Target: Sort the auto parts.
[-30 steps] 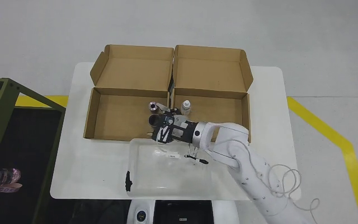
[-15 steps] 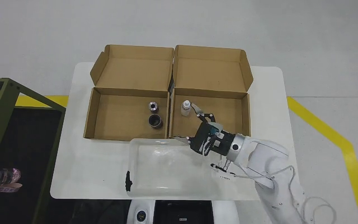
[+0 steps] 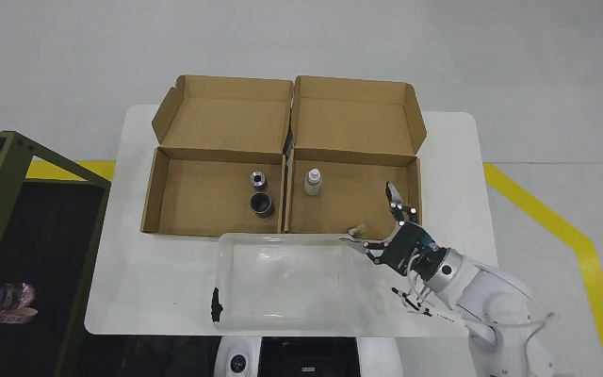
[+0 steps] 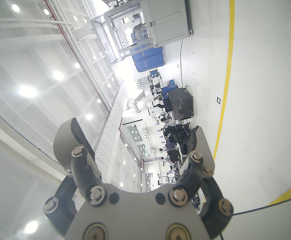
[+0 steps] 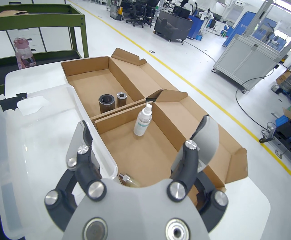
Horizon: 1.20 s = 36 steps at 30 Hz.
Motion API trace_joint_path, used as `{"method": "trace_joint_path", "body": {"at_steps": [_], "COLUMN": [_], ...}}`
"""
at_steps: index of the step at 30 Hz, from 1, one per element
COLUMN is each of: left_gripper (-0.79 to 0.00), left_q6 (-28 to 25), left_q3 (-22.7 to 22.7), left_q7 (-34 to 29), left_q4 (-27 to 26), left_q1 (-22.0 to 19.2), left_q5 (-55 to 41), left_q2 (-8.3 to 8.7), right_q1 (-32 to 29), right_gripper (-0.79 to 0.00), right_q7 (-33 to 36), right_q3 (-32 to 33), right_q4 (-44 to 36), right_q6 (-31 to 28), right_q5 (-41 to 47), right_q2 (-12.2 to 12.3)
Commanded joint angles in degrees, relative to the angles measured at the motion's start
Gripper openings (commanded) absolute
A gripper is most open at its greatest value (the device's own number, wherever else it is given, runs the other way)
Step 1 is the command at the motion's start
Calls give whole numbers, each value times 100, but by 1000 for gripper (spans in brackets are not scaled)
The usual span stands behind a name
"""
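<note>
Two cardboard boxes stand side by side. The left box [image 3: 179, 198] [image 5: 86, 79] holds a dark ring-shaped cylinder [image 3: 261, 204] [image 5: 106, 103] and a smaller metal cylinder [image 3: 255, 176] [image 5: 121, 98]. In the right box [image 3: 372, 188] [image 5: 163, 141] a white spray bottle [image 3: 313, 181] [image 5: 143, 121] stands upright, and a small brass-coloured part [image 3: 356, 228] [image 5: 127, 178] lies by the front wall. My right gripper [image 3: 375, 219] [image 5: 145, 134] hangs open and holds nothing, above the right box's front right part. My left gripper [image 4: 135, 136] is open and holds nothing, pointing out into the room.
A clear plastic bin [image 3: 283, 325] [image 5: 34, 136] sits in front of the boxes, with black tape [image 3: 216, 306] [image 5: 10, 103] on its left end. A green cart [image 3: 19, 160] [image 5: 45, 13] stands left of the white table [image 3: 122, 283].
My right gripper has drawn back from the dark cylinder in the left box, rightward to the right box's front corner. The dark cylinder stays standing in the left box.
</note>
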Motion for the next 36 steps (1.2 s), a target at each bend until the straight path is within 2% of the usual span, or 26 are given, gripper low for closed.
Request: {"method": "trace_joint_path", "body": {"at_steps": [1, 9, 18, 25, 36], "left_gripper": [0, 0, 0, 0, -1], "left_q6": [0, 0, 0, 0, 0], "left_q3": [0, 0, 0, 0, 0], "left_q7": [0, 0, 0, 0, 0], "left_q4": [0, 0, 0, 0, 0], "left_q1": [0, 0, 0, 0, 0], "left_q5": [0, 0, 0, 0, 0], "left_q2": [0, 0, 0, 0, 0], "right_q1": [-171, -645, -911, -973, -975], "right_gripper": [-22, 0, 0, 0, -1], "right_q7": [-175, -685, -882, -884, -909], "right_q3": [223, 976, 1627, 1645, 1599], "right_q4": [4, 100, 144, 167, 208], "right_q6": [25, 190, 237, 440, 451], "right_q5": [-8, 111, 238, 332, 338], "right_q2": [24, 94, 158, 172, 178]}}
